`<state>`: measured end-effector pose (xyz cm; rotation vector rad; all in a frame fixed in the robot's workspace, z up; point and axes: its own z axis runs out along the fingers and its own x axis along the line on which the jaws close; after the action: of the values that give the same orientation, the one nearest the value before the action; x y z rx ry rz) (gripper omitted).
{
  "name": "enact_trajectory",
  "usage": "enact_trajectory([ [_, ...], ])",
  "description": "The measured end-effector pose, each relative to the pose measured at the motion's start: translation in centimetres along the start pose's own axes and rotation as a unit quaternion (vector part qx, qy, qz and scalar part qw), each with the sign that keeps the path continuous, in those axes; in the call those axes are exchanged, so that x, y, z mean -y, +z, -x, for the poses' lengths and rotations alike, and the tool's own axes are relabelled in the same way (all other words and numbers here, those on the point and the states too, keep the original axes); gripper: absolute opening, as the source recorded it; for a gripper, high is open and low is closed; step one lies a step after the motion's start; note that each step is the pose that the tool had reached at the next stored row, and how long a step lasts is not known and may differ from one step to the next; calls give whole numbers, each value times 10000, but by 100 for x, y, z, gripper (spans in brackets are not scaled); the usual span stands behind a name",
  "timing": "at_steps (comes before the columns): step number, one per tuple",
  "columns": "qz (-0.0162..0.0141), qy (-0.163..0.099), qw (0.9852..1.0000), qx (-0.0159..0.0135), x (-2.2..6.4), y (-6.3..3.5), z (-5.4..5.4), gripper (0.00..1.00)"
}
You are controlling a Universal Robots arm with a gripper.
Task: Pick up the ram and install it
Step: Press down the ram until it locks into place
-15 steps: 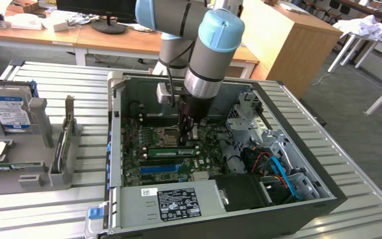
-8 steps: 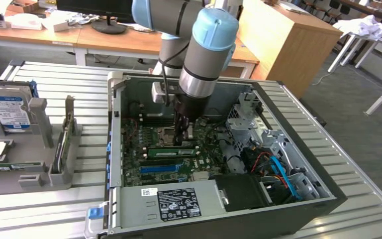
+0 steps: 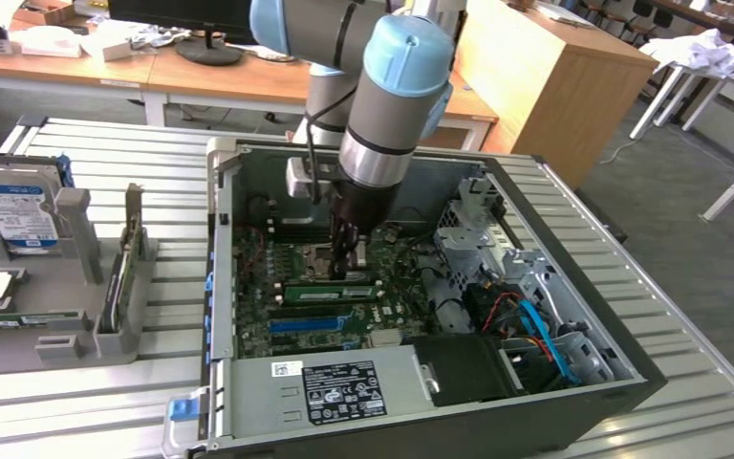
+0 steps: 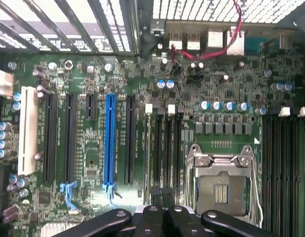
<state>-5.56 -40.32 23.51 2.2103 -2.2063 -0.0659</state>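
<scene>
A ribbed metal workbench [image 3: 87, 402] fills the foreground of an office-like room, with wooden desks [image 3: 202, 72] behind it. Going from the exterior view's left, a grey holder [image 3: 80, 277] stands on the bench carrying a hard drive [image 3: 16, 215] upright, with a thin card standing on edge in the slot beside it. Next to it lies an open computer case [image 3: 572, 402] with its side panel off, the motherboard [image 3: 329, 287] facing up and a power supply with a white label [image 3: 341, 387] along the near edge. The arm [image 3: 386, 105] comes in from the back of the scene and points almost straight down into the case, its blue-capped wrist joint above the board's centre. The gripper [image 3: 345, 258] hangs just over the board with its black fingers [image 4: 162, 217] pressed together, holding nothing that can be seen. Just in front of it, the ram [image 3: 332, 290] stands on edge in one of the board's slots: a long, thin green stick with a pale label strip along it. Whether it is fully seated cannot be told. Nearby is a blue slot strip [image 3: 306, 325]. In the wrist view the closed fingertips sit above long black slots [image 4: 164, 148], beside the empty processor socket [image 4: 224, 185] with its metal frame. At the exterior view's right, red and blue cables [image 3: 527, 320] run through the drive bay.
</scene>
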Motion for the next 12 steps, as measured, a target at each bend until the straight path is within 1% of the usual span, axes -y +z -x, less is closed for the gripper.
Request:
enact_trajectory([
  [6, 0, 1, 10000, 0, -107, 4, 0, 11],
  [12, 0, 0, 10000, 0, -153, 7, 0, 11],
])
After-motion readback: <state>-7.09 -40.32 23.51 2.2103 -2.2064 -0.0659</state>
